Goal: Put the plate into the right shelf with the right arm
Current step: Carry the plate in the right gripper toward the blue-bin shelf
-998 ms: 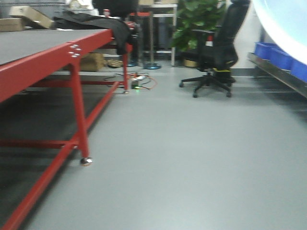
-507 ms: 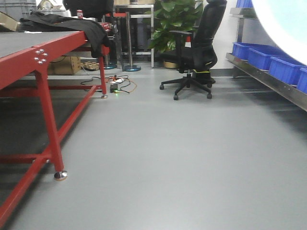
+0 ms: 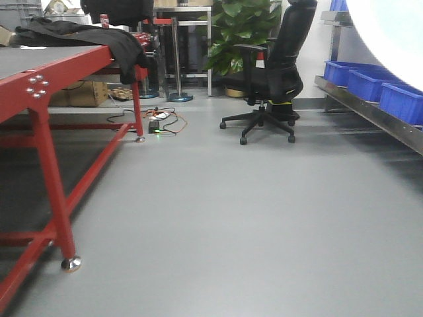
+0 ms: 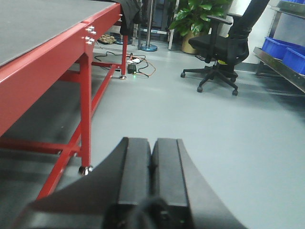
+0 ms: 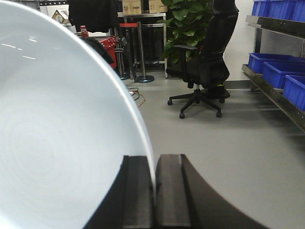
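My right gripper (image 5: 154, 162) is shut on the rim of the white plate (image 5: 57, 133), which stands on edge and fills the left half of the right wrist view. The plate also shows as a pale blur at the top right of the front view (image 3: 390, 33). The right shelf (image 3: 370, 109) is a steel rack with blue bins (image 3: 400, 102) along the right side; it also shows in the right wrist view (image 5: 274, 90). My left gripper (image 4: 152, 148) is shut and empty, held above the floor.
A red-framed table (image 3: 53, 72) with a dark jacket (image 3: 99, 36) stands on the left. A black office chair (image 3: 274, 72), a potted plant (image 3: 234, 33) and cables (image 3: 162, 122) on the floor lie ahead. Grey floor lies between table and shelf.
The view has swung and moved: the red table has slid left and nearer, the chair has shifted, and the shelf with blue bins shows more on the right. The plate stays gripped.
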